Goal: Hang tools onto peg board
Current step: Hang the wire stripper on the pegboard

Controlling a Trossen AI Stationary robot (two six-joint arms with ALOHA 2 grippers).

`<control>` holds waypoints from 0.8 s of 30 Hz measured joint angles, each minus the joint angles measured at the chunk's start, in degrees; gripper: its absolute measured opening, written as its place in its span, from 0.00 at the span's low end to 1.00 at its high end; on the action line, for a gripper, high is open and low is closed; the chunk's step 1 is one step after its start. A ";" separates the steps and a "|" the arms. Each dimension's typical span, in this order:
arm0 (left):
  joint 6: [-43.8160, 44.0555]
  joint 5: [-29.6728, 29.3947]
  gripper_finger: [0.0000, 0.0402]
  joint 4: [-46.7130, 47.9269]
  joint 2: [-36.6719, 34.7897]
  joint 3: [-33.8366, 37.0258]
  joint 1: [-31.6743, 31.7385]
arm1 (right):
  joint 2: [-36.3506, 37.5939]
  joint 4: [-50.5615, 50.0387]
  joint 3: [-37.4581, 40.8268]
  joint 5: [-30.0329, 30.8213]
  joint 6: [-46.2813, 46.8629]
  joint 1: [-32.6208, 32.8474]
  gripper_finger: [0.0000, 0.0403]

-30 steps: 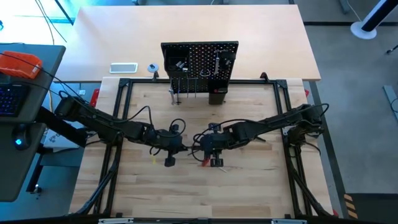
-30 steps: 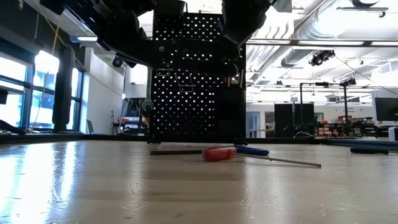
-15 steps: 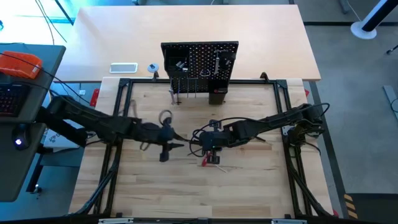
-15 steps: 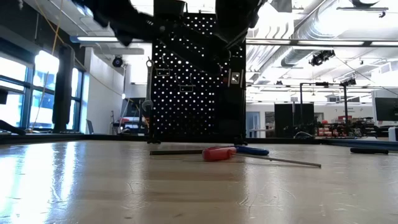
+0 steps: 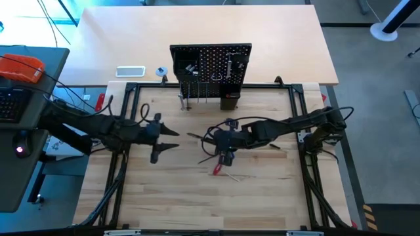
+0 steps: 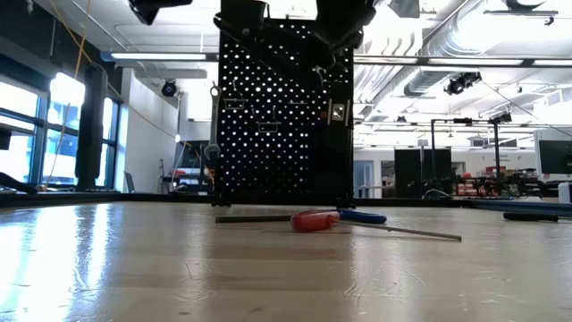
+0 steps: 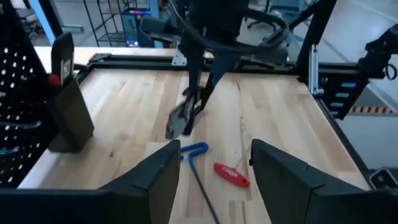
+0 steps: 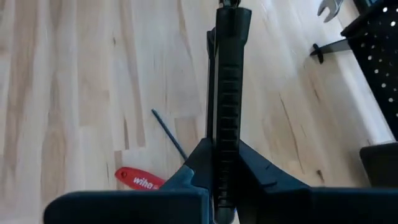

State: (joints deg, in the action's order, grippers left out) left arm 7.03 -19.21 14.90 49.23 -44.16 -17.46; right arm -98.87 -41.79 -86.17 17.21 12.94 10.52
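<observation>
Wooden table [image 5: 262, 196], mid-area: black pliers [image 7: 182, 118] hanging pinched by a handle in right gripper [image 5: 222, 140], well short of peg board [image 5: 210, 65]; risking swinging or slipping onto red-handled screwdriver [image 5: 216, 170] below. Differing from earlier: left gripper [image 5: 165, 137] spreading empty, retreating leftward

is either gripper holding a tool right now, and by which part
The right gripper is shut on the black pliers, gripping the handle end, jaws pointing away. The left gripper stands open and holds nothing.
</observation>
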 joint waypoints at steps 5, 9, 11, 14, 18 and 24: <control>0.19 -2.41 0.47 3.16 -0.79 0.20 -1.70 | -0.02 1.42 2.10 -0.05 0.12 -2.18 0.05; 0.19 -4.89 0.47 5.51 -0.77 0.20 -3.09 | 0.37 7.41 5.45 -0.95 -1.03 -4.48 0.05; 0.19 -5.76 0.47 6.16 -0.81 0.20 -3.73 | 1.13 12.07 7.92 -1.59 -1.77 -5.72 0.05; 0.18 -6.89 0.47 7.43 -1.11 0.22 -4.65 | 3.64 20.47 12.75 -3.72 -3.08 -7.80 0.05; 0.19 -7.63 0.47 8.20 -1.70 0.22 -5.85 | 7.97 33.09 21.77 -5.38 -4.22 -9.65 0.05; -0.73 -10.13 0.47 8.41 -1.97 0.22 -7.46 | 10.93 67.94 38.58 -10.16 -1.15 -10.89 0.05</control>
State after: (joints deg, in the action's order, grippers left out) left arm 6.31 -29.34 23.31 47.27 -43.94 -24.92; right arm -87.94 26.14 -47.59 7.05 11.79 -0.36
